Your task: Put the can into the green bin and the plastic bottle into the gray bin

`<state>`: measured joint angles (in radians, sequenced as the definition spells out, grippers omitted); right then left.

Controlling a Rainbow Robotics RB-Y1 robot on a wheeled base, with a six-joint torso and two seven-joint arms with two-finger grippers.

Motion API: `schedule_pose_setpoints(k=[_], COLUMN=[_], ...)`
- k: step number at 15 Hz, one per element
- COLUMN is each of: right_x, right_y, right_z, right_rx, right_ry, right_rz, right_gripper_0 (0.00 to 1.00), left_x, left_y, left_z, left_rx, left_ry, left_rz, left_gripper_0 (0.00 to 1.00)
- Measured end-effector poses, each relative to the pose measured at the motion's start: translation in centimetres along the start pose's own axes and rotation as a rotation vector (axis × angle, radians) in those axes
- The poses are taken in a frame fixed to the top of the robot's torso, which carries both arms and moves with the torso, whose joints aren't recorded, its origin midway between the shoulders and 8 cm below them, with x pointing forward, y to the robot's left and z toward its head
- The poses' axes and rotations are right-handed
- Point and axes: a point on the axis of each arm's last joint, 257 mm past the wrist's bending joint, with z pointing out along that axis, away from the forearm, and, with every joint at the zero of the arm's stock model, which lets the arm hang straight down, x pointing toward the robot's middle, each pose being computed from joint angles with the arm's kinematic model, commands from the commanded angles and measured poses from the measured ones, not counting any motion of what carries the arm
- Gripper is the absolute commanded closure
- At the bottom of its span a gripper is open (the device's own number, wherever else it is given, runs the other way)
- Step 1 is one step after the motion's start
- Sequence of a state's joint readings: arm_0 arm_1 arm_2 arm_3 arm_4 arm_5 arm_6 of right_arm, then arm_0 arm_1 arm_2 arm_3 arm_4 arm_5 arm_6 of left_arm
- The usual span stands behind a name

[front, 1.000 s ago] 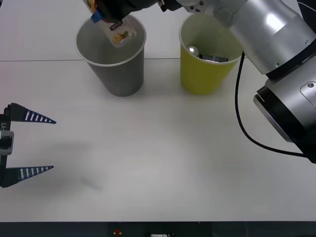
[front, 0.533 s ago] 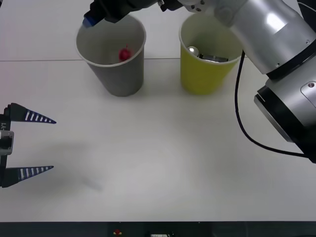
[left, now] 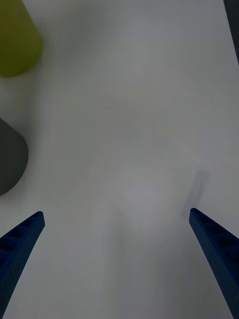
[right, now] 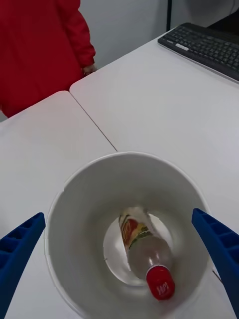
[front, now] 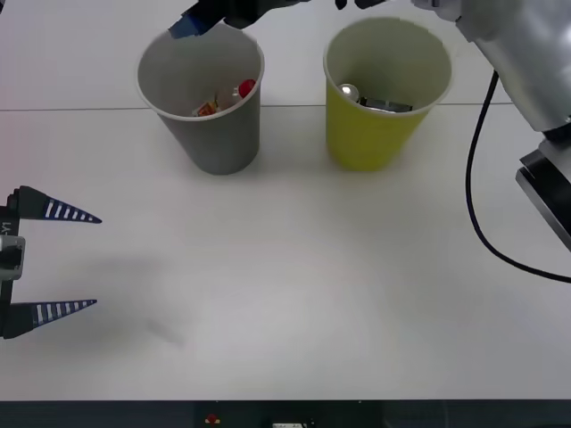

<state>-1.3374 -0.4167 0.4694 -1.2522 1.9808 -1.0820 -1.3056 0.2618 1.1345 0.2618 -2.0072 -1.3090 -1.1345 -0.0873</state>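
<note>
Our right pincer hangs open above the large gray cup-shaped bin, where the clear red-capped plastic bottle lies, the small metal can sits in the yellow-green bin, and our left pincer waits open over the white counter.

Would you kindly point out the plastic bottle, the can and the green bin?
plastic bottle point(right: 160, 284), right wrist view, red cap.
can point(front: 347, 90), front view, shiny round end.
green bin point(front: 361, 143), front view, outer wall.

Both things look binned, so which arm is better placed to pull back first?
Right, probably: the right hand hangs open over the gray bin holding the plastic bottle. The left hand sits open, away from both bins.
</note>
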Motion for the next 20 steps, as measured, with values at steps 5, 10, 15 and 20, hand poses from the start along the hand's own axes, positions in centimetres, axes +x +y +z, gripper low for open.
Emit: schedule_pose_setpoints(k=[5, 10, 15, 20], right_x=[3.4, 7.5, 11.8, 16.3], right_y=[0.6, 1.8, 4.2, 5.7], right_z=[-3.9, -7.9, -12.0, -15.0], right_rx=[-0.018, -0.028, -0.112, -0.15], right_ry=[-0.024, -0.052, -0.087, -0.098], right_rz=[-0.056, -0.127, -0.16, -0.199], right_gripper_0=[0.0, 0.0, 0.0, 0.0], left_x=[0.0, 0.0, 0.0, 0.0], left_y=[0.0, 0.0, 0.0, 0.0], left_z=[0.0, 0.0, 0.0, 0.0], left_rx=[0.0, 0.0, 0.0, 0.0], left_ry=[0.0, 0.0, 0.0, 0.0], left_rz=[0.0, 0.0, 0.0, 0.0], left_gripper_0=[0.0, 0.0, 0.0, 0.0])
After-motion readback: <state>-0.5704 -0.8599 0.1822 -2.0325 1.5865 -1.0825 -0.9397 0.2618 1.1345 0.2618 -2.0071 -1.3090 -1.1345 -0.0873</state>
